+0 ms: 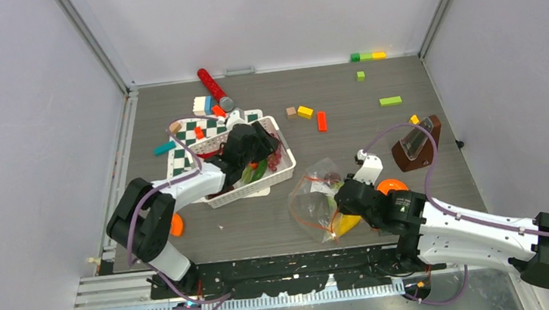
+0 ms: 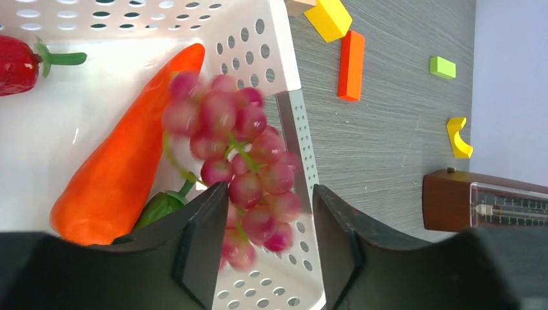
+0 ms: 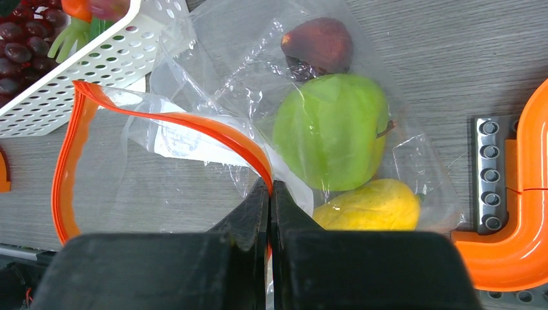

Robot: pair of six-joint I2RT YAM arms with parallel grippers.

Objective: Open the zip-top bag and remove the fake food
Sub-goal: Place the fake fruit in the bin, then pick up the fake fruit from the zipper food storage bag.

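The clear zip-top bag (image 1: 314, 200) lies right of the white basket (image 1: 248, 192), its orange zip strip (image 3: 161, 119) gaping open. My right gripper (image 3: 271, 187) is shut on that strip at the bag's mouth. Inside the bag are a green apple (image 3: 329, 129), a yellow oblong piece (image 3: 371, 206) and a dark red-brown piece (image 3: 320, 42). My left gripper (image 2: 268, 200) is open over the basket's wall (image 2: 284, 64). The blurred purple grapes (image 2: 239, 148) are falling free below its fingers. An orange carrot (image 2: 123, 161), a red chili (image 2: 16, 64) and a green vegetable (image 2: 158, 205) lie in the basket.
An orange curved track piece (image 3: 523, 213) lies right of the bag. A brown wooden stand (image 1: 416, 145) is at the right. A checkered board (image 1: 200, 128), a red cylinder (image 1: 213, 87) and scattered coloured blocks (image 1: 321, 120) lie behind the basket.
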